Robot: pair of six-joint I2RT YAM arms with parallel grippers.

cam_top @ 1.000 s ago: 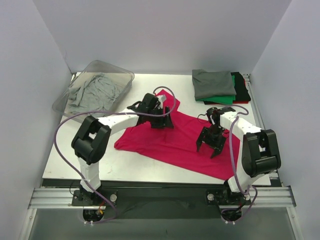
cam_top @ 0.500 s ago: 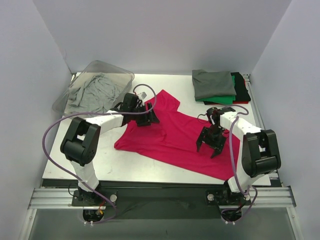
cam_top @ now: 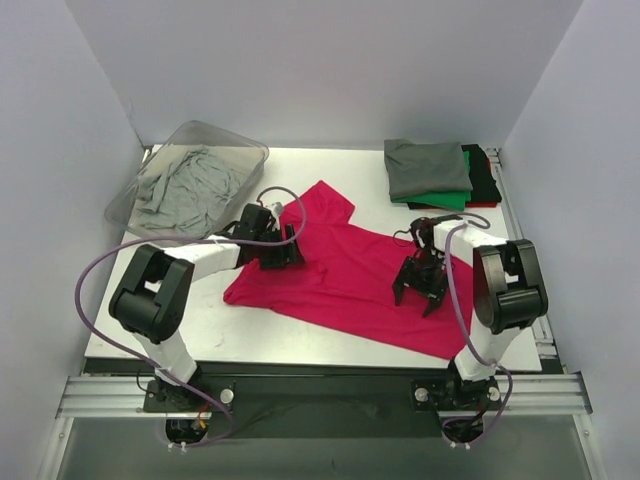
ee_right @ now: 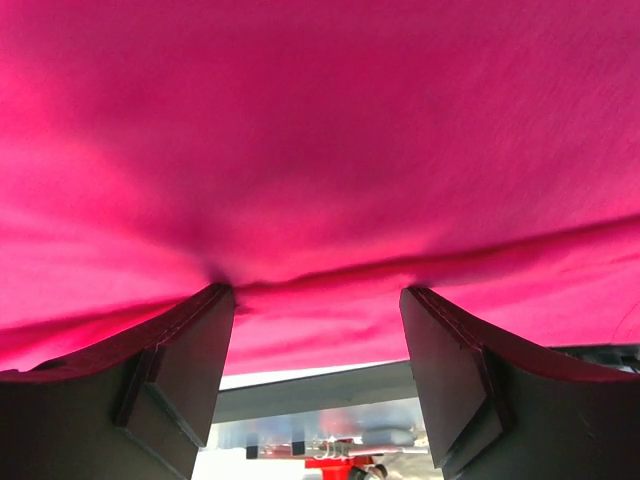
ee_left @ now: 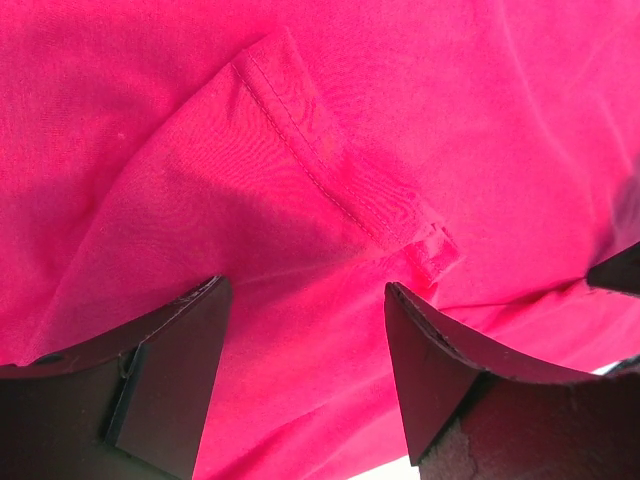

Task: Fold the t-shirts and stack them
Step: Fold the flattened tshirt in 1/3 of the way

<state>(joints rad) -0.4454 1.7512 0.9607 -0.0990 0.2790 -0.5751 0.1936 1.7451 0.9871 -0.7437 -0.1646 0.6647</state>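
A magenta-red t-shirt (cam_top: 345, 275) lies spread across the middle of the table. My left gripper (cam_top: 285, 256) is low over its left part, open and empty; the left wrist view shows a hemmed sleeve edge (ee_left: 330, 170) of the shirt just past my fingertips (ee_left: 420, 350). My right gripper (cam_top: 418, 290) rests on the shirt's right part, open, its tips pressing the cloth (ee_right: 320, 150) down. A stack of folded shirts stands at the back right, dark grey (cam_top: 428, 167) on top of green (cam_top: 440, 199), black (cam_top: 486, 175) and red. A light grey shirt (cam_top: 185, 185) lies crumpled in the bin.
A clear plastic bin (cam_top: 225, 139) stands at the back left corner. White walls close in the table on three sides. The table's front edge (cam_top: 300, 350) runs just below the shirt's lower hem.
My left gripper has moved left and toward me across the shirt, from its upper middle to its left part. The shirt's left side has shifted and flattened. My right gripper has hardly moved.
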